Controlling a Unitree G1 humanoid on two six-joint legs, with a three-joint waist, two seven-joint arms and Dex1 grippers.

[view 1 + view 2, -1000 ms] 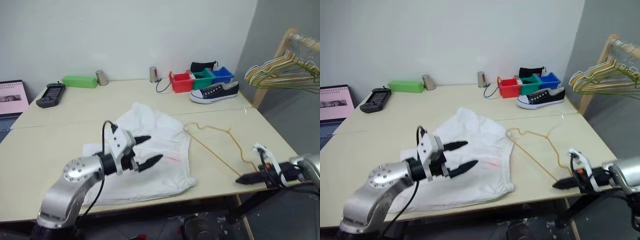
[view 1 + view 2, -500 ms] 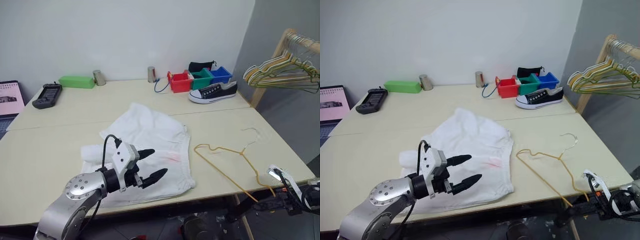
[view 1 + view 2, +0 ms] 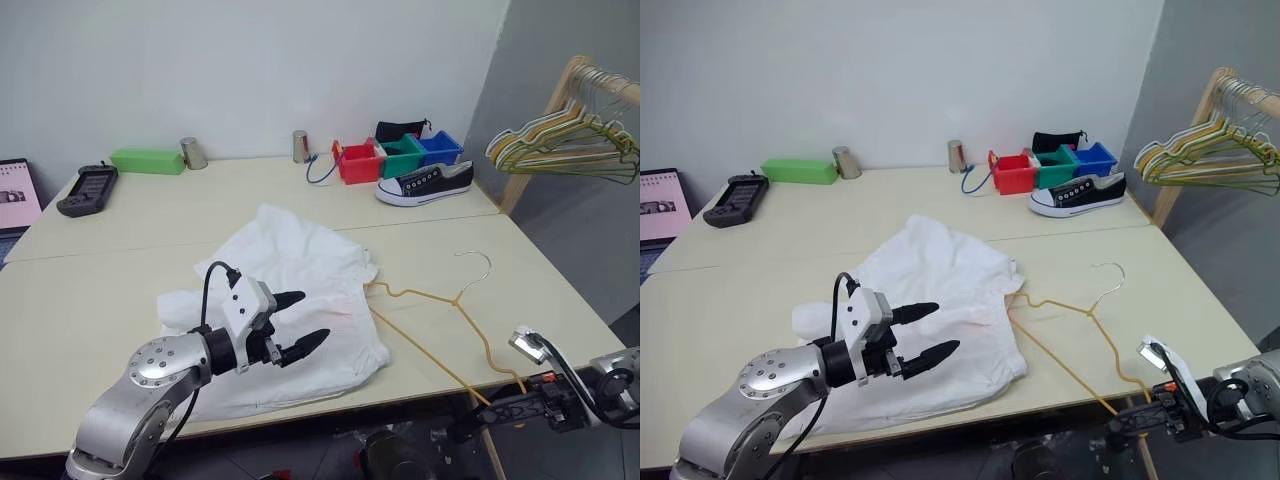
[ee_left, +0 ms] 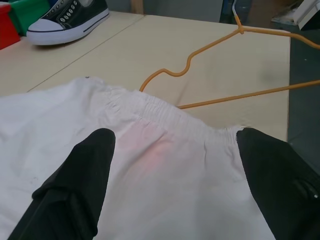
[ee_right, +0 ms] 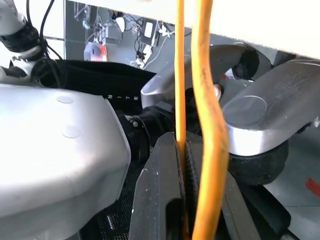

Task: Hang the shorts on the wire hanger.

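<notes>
White cloth, thin and loose: the shorts (image 3: pixel 290 300) lie spread and a little crumpled on the pale surface (image 3: pixel 100 270), with the elastic waistband turned toward the wire hanger (image 3: pixel 440 310). I judge them light and very soft. They will sag and fold when lifted, so a hold on the middle of the cloth gives only a bunch. The gathered waistband, seen close in the left wrist view, is the thicker and firmer edge, and it seems the best place to take hold. A faint reddish mark sits just below it.

The left tool (image 3: pixel 297 322) hovers over the shorts near that waistband, its two black fingers (image 4: pixel 75 195) spread wide with nothing between them.

The hanger is thin yellowish wire, light and springy, probably smooth and ready to slip or twist in a narrow grip. It is held up off the surface just beside the shorts, one shoulder close to the waistband, the hook pointing away toward the far edge, and its long bottom wire reaching over the near edge. There the right tool (image 3: pixel 1130 425) is pressed together and pinches this wire, as the right wrist view shows. Held at one end only, the hanger can swing, so a slow motion is wise.

Other pale hangers (image 3: pixel 560 145) hang on a wooden rack, well apart.
</notes>
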